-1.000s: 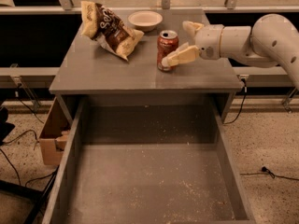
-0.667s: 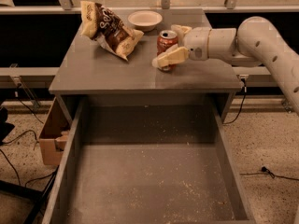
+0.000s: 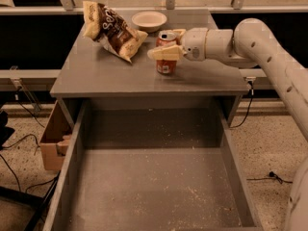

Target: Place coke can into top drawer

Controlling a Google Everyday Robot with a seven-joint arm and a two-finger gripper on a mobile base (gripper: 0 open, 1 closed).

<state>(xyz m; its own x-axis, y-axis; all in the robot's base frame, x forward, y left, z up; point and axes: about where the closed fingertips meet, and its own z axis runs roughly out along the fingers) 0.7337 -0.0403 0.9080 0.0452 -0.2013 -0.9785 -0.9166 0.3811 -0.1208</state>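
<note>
The coke can, reddish with a silver top, stands upright on the flat grey cabinet top, right of its middle. My gripper reaches in from the right and is closing around the can. One pale finger lies across the can's front and the other sits behind its top. The can still rests on the surface. The top drawer is pulled fully out below, with a speckled grey floor and nothing in it.
A brown-and-cream chip bag lies at the back left of the cabinet top. A shallow white bowl sits at the back, close to the can. A cardboard box stands on the floor left of the drawer. Cables lie on both sides.
My gripper has moved left from beside the can until its fingers are around it. The fingers have drawn closer together. The can has shifted slightly left.
</note>
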